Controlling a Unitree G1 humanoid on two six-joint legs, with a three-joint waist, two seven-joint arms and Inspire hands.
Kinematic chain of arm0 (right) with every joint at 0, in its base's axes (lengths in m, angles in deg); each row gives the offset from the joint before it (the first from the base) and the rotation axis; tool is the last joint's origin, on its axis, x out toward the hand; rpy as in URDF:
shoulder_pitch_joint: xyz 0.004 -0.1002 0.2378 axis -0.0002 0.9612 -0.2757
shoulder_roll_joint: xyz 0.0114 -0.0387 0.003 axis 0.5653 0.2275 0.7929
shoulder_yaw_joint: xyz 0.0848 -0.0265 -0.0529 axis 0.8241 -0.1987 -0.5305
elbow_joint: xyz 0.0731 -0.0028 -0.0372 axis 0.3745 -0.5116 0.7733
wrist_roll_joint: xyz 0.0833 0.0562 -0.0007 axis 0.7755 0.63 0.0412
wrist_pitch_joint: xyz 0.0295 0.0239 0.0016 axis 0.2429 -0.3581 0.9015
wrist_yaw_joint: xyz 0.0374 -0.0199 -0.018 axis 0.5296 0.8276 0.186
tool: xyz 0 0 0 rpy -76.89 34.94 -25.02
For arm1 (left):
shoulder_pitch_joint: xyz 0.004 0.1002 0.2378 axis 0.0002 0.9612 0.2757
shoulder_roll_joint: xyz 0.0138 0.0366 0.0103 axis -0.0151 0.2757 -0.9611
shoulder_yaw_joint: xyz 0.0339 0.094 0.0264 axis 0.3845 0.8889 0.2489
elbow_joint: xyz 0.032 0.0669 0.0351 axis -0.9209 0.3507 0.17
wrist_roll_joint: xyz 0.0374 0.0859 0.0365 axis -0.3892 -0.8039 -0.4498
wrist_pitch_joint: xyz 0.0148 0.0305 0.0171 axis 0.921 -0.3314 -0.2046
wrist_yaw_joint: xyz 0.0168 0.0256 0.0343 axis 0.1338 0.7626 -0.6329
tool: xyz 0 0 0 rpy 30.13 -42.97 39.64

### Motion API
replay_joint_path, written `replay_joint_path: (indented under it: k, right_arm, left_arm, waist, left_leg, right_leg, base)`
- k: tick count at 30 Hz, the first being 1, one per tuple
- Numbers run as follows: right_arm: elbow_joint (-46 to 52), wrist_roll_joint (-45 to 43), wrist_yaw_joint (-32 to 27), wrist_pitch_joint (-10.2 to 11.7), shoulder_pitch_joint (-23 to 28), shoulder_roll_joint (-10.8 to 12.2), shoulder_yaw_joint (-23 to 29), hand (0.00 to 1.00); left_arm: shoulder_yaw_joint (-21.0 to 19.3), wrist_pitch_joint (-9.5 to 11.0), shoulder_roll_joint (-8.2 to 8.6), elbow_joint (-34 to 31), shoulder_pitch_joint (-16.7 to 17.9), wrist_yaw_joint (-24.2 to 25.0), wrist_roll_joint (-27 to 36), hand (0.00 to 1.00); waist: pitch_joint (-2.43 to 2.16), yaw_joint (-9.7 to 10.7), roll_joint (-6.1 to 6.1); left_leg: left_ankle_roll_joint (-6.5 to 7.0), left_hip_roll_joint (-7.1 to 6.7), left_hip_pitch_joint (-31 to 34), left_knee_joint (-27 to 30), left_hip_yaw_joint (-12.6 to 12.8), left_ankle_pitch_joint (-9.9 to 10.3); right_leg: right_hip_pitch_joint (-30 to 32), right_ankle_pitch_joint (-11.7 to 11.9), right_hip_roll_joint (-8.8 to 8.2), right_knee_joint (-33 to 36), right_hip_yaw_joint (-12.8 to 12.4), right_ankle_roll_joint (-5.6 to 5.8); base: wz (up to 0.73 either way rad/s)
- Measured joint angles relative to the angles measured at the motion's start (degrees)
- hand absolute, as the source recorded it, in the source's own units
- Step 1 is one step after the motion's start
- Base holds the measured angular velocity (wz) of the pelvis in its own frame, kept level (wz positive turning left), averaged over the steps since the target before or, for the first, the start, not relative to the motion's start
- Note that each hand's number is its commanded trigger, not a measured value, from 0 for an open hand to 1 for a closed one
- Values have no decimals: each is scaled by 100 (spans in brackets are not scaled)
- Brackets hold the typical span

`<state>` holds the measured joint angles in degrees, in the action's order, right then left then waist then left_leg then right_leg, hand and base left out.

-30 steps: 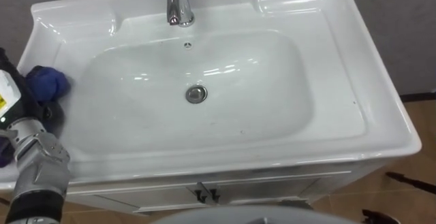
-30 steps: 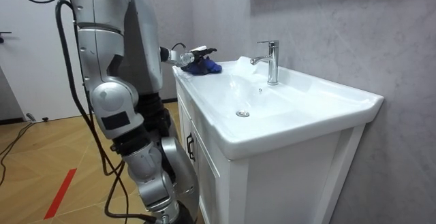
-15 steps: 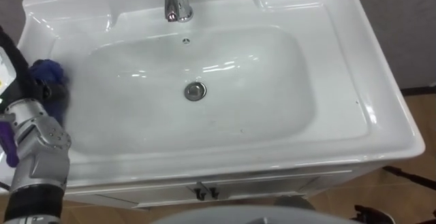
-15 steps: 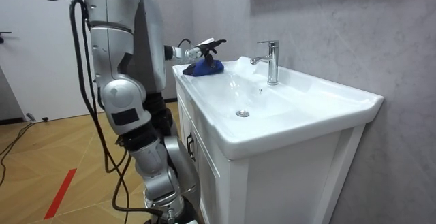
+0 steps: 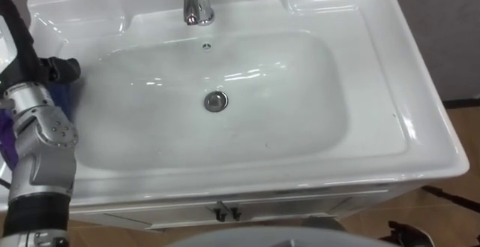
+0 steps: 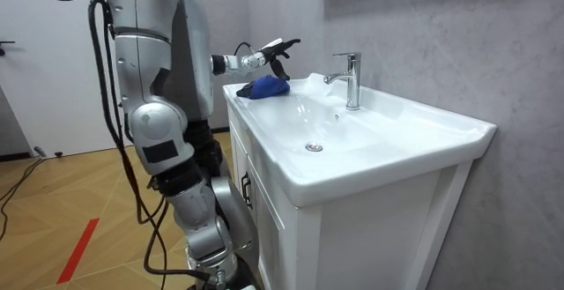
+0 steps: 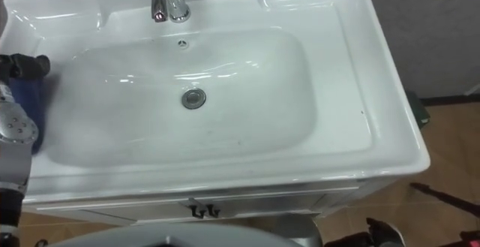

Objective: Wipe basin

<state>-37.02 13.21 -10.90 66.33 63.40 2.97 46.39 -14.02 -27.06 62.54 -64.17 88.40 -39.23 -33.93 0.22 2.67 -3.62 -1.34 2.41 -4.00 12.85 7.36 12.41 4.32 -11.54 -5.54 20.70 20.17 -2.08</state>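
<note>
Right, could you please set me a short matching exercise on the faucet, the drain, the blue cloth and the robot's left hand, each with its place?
Things:
1. faucet
2. drain
3. blue cloth
4. left hand

Places:
A. at the bottom of the bowl
B. lying on the rim of the basin, on the robot's left
C. in the air above the cloth
D. upright at the back rim

Pairs: 1-D, 2-A, 3-B, 4-C
</note>
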Motion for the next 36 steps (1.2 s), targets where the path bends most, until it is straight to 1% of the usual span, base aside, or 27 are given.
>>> replay_joint_path:
  k: [2, 5, 8, 12, 14, 16, 18, 19, 21, 23, 24, 25, 26, 27, 28, 29, 30, 31, 32, 33, 34, 35, 36]
  right_arm:
    - [-10, 4, -27, 0, 6, 2, -2, 0]
    - [-32, 1, -69, -1, 12, 3, -1, 0]
    - [-50, 4, -89, 4, 5, 3, 0, 0]
    - [-86, 34, -120, 5, 22, 16, 1, 0]
    - [-96, 53, -132, 7, 20, 21, 3, 0]
    - [-117, 47, -133, 32, 20, 23, 6, 0]
    - [-122, 44, -131, 42, 33, 23, 7, 0]
    - [-121, 17, -131, 41, 39, 23, 13, 0]
    - [-117, 8, -131, 41, 38, 23, 13, 0]
    - [-100, 1, -131, 37, 40, 23, 55, 0]
    - [-100, -6, -130, 37, 41, 23, 97, 0]
    - [-97, -24, -131, 37, 53, 25, 196, 0]
    - [-73, -22, -142, 37, 95, 18, 258, 0]
    - [-61, -26, -149, 37, 127, 16, 271, 0]
    - [-62, -26, -150, 27, 160, 13, 321, 0]
    - [-67, -29, -149, 1, 175, -1, 381, 0]
    - [-71, -33, -149, -7, 180, -9, 415, 0]
    - [-72, -72, -142, -9, 177, -18, 471, 0]
    - [-66, -200, -111, -5, 175, -37, 496, 0]
    - [-68, -242, -107, 0, 184, -64, 517, 0]
    - [-67, -245, -107, 0, 190, -76, 519, 0]
    - [-57, -243, -104, -1, 239, -92, 519, 0]
    - [-57, -247, -100, -3, 250, -94, 525, 0]
  left_arm:
    - [0, 0, 0, -44, -21, 0, -2, 0]
    - [-4, 4, 0, -174, -20, -2, 17, 0]
    - [-6, 17, 0, -196, -21, -17, 56, 0]
    - [-17, 37, 0, -216, -39, -20, 53, 0]
    - [-51, 74, -2, -216, -129, -25, 57, 0]
    - [-178, 140, -5, -218, -163, -30, 61, 0]
    - [-307, 140, -28, -294, -185, -35, 66, 0]
    - [-392, 142, -59, -397, -188, -53, 63, 0]
    - [-520, 143, -174, -490, -191, -120, 62, 0]
    - [-669, 145, -388, -501, -193, -217, 66, 0]
    - [-737, 148, -420, -501, -197, -227, 66, 0]
    - [-869, 148, -494, -501, -198, -243, 66, 0]
    - [-974, 147, -579, -501, -198, -284, 66, 0]
    - [-1012, 150, -622, -501, -198, -320, 65, 0]
    - [-1106, 153, -703, -500, -185, -365, 68, 0]
    - [-1213, 144, -729, -497, -185, -370, 101, 0]
    - [-1266, 144, -729, -488, -182, -373, 179, 0]
    - [-1405, 121, -729, -449, -157, -375, 250, 0]
    - [-1561, 117, -729, -365, -87, -408, 241, 0]
    - [-1707, 119, -731, -266, 53, -466, 229, 0]
    - [-1788, 119, -730, -225, 139, -477, 236, 0]
    - [-1901, 118, -730, -125, 277, -485, 256, 0]
    - [-1965, 118, -730, -77, 340, -485, 276, 0]
  waist:
    - [-2, -9, -40]
    - [2, -31, -77]
    - [-9, -28, -110]
    - [-10, -39, -116]
    - [-5, -98, -109]
    - [-5, -122, -102]
    - [-5, -140, -101]
    - [-4, -156, -100]
    - [-3, -167, -97]
    - [-5, -183, -101]
    - [-7, -198, -107]
    - [-10, -219, -114]
    - [-13, -264, -125]
    - [-14, -296, -126]
    - [-11, -373, -145]
    - [-16, -455, -174]
    - [-20, -479, -185]
    - [-35, -505, -219]
    - [-46, -583, -265]
    - [-64, -640, -314]
    - [-66, -666, -337]
    - [-69, -761, -371]
    - [-69, -794, -376]
  left_leg:
    - [-6, 15, 9, -10, 11, 40]
    - [-6, 20, 30, -7, 24, 43]
    - [-6, 19, 32, 32, 28, 42]
    - [-5, 20, 12, 61, 28, 41]
    - [-5, 17, 10, 65, 33, 42]
    - [-5, 16, 9, 79, 43, 42]
    - [-5, 17, 11, 82, 38, 42]
    - [-5, 17, 12, 80, 37, 41]
    - [-5, 17, 2, 68, 37, 41]
    - [-5, 15, -24, 58, 40, 41]
    - [-5, 14, -30, 59, 43, 41]
    - [-5, 15, -39, 58, 46, 42]
    - [-5, 18, -39, 59, 45, 42]
    - [-5, 19, -38, 60, 45, 42]
    - [-5, 18, -38, 56, 37, 42]
    - [-5, 16, -38, 45, 32, 44]
    - [-5, 13, -41, 26, 26, 44]
    - [-5, 5, -52, -22, 3, 43]
    - [-5, 4, -60, -84, 7, 43]
    - [-5, 0, -59, -119, -2, 43]
    - [-5, -2, -57, -121, -14, 43]
    - [-5, -2, -56, -117, -26, 43]
    - [-5, -3, -50, -117, -45, 43]
  right_leg:
    - [20, 12, 50, 7, -8, -8]
    - [32, 29, 51, 8, -8, -24]
    - [36, 29, 48, 19, -13, -23]
    - [-13, 17, 48, 5, -8, -8]
    - [-14, 8, 45, 13, -16, 3]
    - [-15, 1, 43, 19, -28, 3]
    - [-19, -4, 40, 21, -18, 1]
    - [-19, -6, 39, 22, -15, 0]
    - [-17, -9, 38, 25, -22, -1]
    - [-23, -16, 38, 36, -30, -4]
    - [-23, -15, 44, 32, -42, -5]
    - [-29, -13, 49, 23, -48, -7]
    - [-45, -9, 52, 13, -41, -9]
    - [-48, -9, 52, 11, -37, -9]
    - [-48, -9, 57, 9, -40, -9]
    - [-47, -5, 56, 6, -36, -5]
    - [-48, -5, 51, 7, -24, -3]
    - [-54, -6, 40, 7, 6, -1]
    - [-43, -6, 43, 5, -2, 0]
    - [-31, -5, 46, 0, 1, 1]
    - [-33, -6, 46, 1, 6, 3]
    - [-35, -9, 47, 3, 14, 5]
    - [-36, -16, 39, 11, 39, 5]
  base:
    - [-2]
    - [-1]
    - [0]
    - [1]
    - [0]
    - [0]
    - [0]
    - [0]
    - [0]
    - [-2]
    - [-6]
    - [-4]
    - [0]
    - [0]
    - [0]
    - [0]
    - [9]
    - [6]
    - [4]
    - [0]
    - [0]
    - [6]
    - [13]
